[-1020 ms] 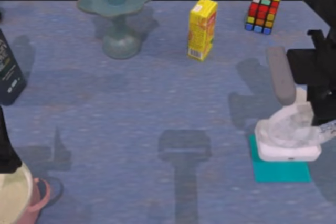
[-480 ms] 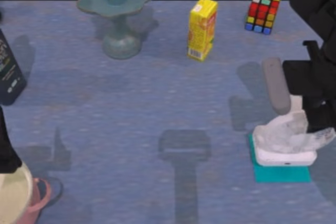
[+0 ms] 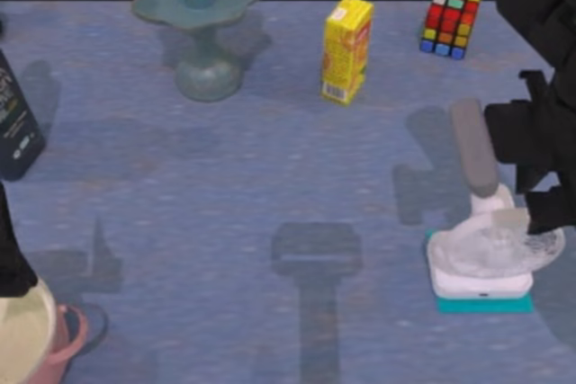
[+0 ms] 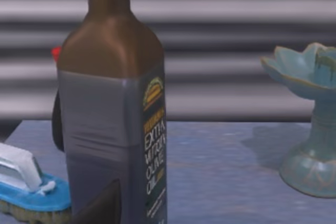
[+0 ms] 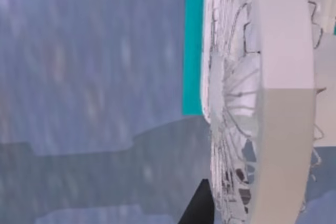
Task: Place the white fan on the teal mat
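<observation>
On the teal mat [image 3: 482,305] the white fan [image 3: 486,254] stands — grille skyward — right pincer [image 3: 511,209] clamped on its head.

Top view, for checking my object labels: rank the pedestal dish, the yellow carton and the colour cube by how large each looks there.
1. Pedestal dish, clearly largest.
2. Yellow carton.
3. Colour cube, smallest, though not far below the carton.

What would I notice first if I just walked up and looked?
The small white plastic fan sitting on the flat teal mat at the table's right, with the right gripper over it. Next, the bright yellow carton and multicoloured puzzle cube along the far edge.
</observation>
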`<action>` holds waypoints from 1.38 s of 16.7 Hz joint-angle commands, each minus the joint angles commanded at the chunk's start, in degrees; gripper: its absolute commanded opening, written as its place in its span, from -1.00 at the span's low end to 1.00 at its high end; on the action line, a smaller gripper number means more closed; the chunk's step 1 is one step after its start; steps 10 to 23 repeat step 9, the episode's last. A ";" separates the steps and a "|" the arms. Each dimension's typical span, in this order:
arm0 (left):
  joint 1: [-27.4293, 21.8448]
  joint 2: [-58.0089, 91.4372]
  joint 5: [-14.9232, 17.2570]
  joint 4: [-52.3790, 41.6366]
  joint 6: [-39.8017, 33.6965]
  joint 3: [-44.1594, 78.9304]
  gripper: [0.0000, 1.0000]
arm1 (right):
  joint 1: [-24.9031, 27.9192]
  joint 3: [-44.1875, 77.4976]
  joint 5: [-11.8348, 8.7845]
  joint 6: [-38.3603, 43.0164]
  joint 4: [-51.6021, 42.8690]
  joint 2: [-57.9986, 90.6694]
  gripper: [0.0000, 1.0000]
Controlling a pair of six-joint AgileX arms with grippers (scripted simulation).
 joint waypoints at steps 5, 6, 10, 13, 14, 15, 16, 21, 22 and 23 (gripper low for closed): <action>0.00 0.00 0.00 0.00 0.00 0.00 1.00 | 0.00 0.00 0.00 0.00 0.00 0.00 1.00; 0.00 0.00 0.00 0.00 0.00 0.00 1.00 | 0.00 0.00 0.00 0.00 0.00 0.00 1.00; 0.00 0.00 0.00 0.00 0.00 0.00 1.00 | 0.00 0.00 0.00 0.00 0.00 0.00 1.00; 0.00 0.00 0.00 0.00 0.00 0.00 1.00 | 0.00 0.00 0.00 0.00 0.00 0.00 1.00; 0.00 0.00 0.00 0.00 0.00 0.00 1.00 | 0.00 0.00 0.00 0.00 0.00 0.00 1.00; 0.00 0.00 0.00 0.00 0.00 0.00 1.00 | 0.00 0.00 0.00 0.00 0.00 0.00 1.00; 0.00 0.00 0.00 0.00 0.00 0.00 1.00 | 0.00 0.00 0.00 0.00 0.00 0.00 1.00; 0.00 0.00 0.00 0.00 0.00 0.00 1.00 | 0.00 0.00 0.00 0.00 0.00 0.00 1.00; 0.00 0.00 0.00 0.00 0.00 0.00 1.00 | 0.00 0.00 0.00 0.00 0.00 0.00 1.00; 0.00 0.00 0.00 0.00 0.00 0.00 1.00 | 0.00 0.00 0.00 0.00 0.00 0.00 1.00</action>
